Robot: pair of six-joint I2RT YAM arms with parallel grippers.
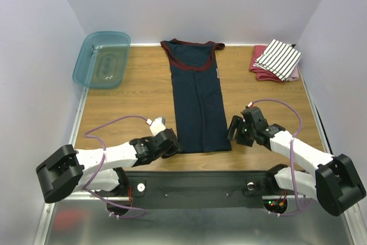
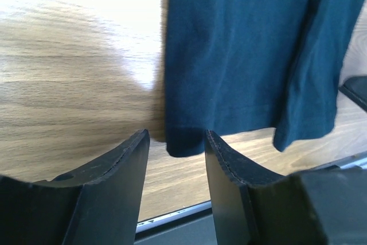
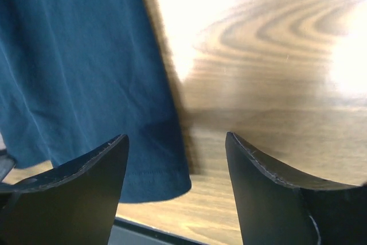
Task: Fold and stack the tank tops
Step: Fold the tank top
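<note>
Overhead view: even, diffuse light, sharp throughout. Both my wrist views: strong glare bleaches the table (image 2: 80, 4) white, upper left on my left side, upper middle and right edge on my right. My fingers (image 2: 114, 193) read dark and soft-edged, and the navy tank top (image 3: 74, 73) is slightly blurred.

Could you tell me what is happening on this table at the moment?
Two robot arms are working on a navy tank top laid flat lengthwise in the middle of the table, hem toward them. The left fingers sit open at its near left hem corner and the right fingers open at the near right corner; neither grips the cloth yet. A folded striped tank top already lies at the far right on a red garment, and a teal bin sits far left.
</note>
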